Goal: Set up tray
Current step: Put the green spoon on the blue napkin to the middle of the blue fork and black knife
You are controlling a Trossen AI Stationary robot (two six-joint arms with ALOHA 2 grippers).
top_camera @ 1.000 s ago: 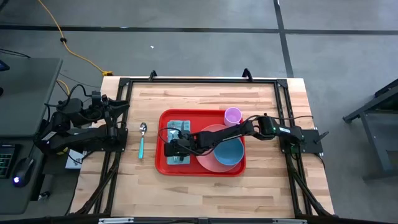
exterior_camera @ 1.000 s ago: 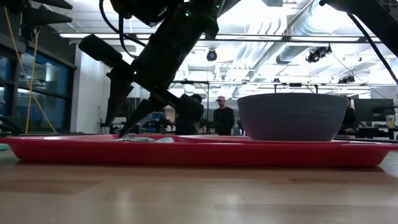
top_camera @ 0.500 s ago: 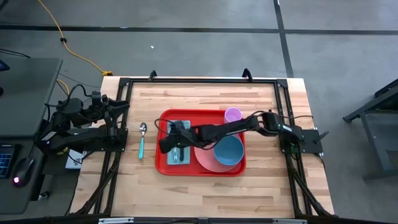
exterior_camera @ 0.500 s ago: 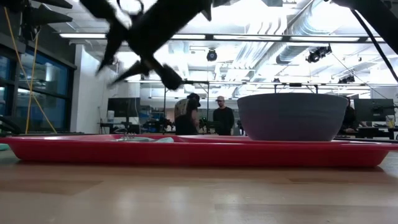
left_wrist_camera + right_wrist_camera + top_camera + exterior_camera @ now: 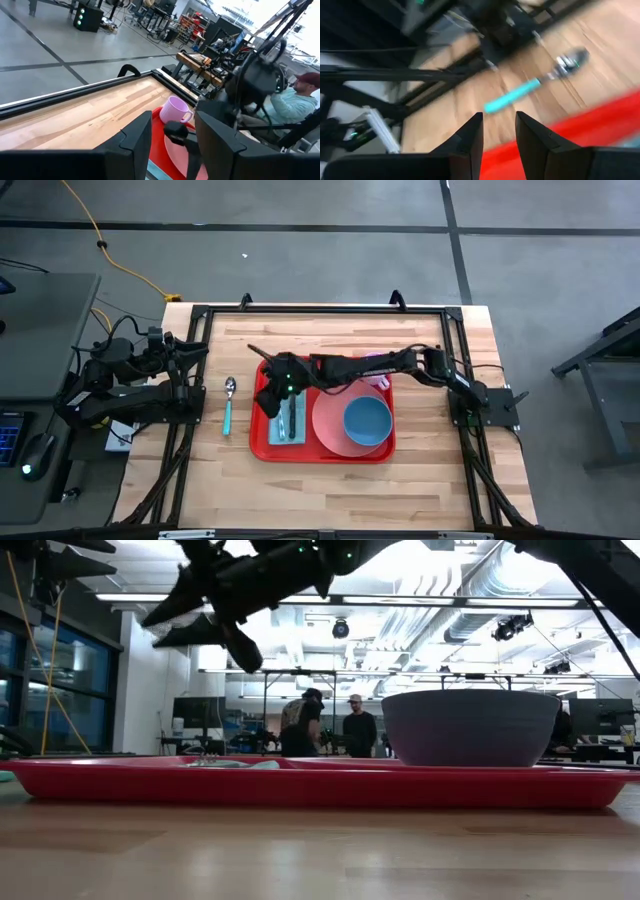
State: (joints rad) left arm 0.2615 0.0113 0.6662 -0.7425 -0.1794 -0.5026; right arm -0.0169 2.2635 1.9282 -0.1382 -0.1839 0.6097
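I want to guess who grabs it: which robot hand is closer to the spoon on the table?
Right. The right gripper hangs open over the tray's left edge, just beside the spoon. The left gripper waits open by the table's left edge, a bit farther away.

Overhead and table-level cameras share the tray point(image 5: 262, 448); blurred right-wrist view seemingly faces tabletop.

A spoon point(image 5: 228, 406) lies left of the tray point(image 5: 262, 448), which holds a bowl point(image 5: 367, 423).

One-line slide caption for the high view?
Right end effector, empty, hovers over the red rectangular plastic tray holding a pink plate, blue bowl and utensils; left arm parked beside the table.
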